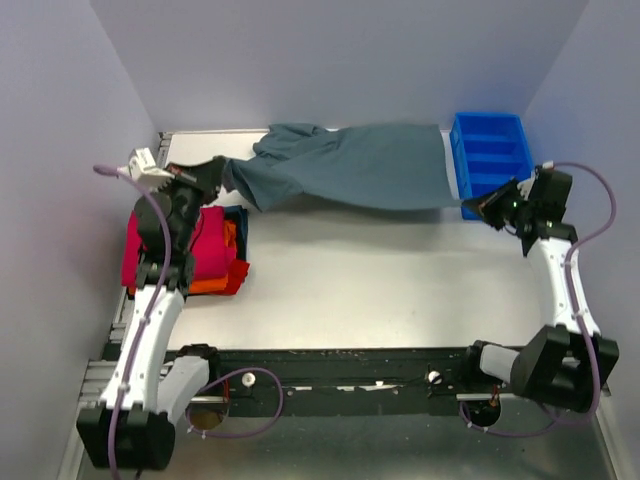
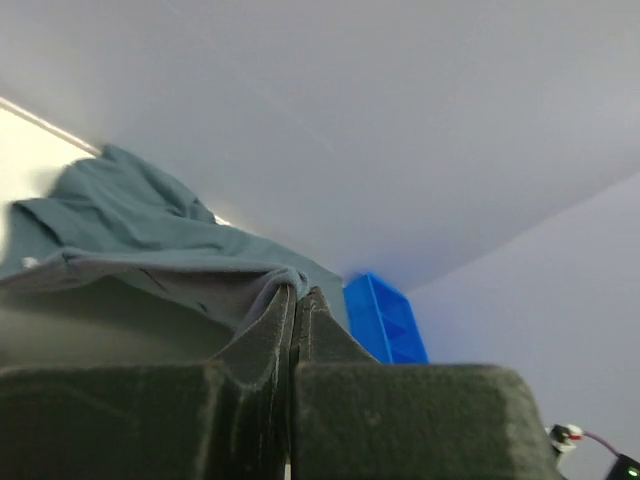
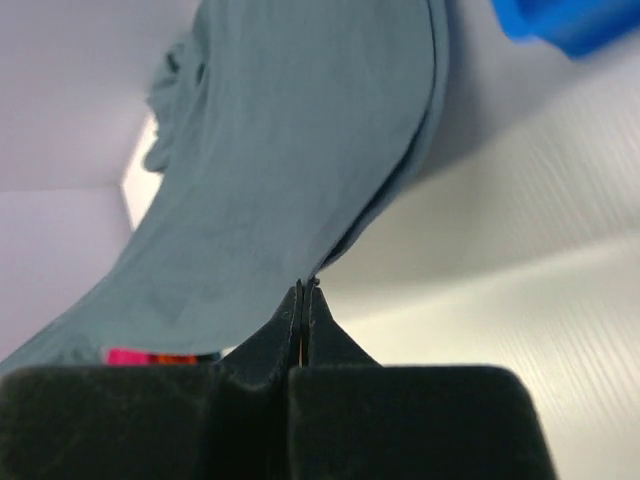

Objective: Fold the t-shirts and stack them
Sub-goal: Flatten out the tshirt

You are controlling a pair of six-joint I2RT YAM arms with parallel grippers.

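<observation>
Soft grey-blue t-shirt hangs stretched over the table's far side, with left gripper and right gripper each clamped tight on an end. Crimson-pink t-shirt lies folded over orange t-shirt at left.

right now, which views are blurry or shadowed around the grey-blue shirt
Top external: evenly lit and sharp, the grey-blue shirt throwing a soft shadow on the table. Left wrist: left gripper dark, soft foreground. Right wrist: right gripper dark, blue tray blurred.
</observation>
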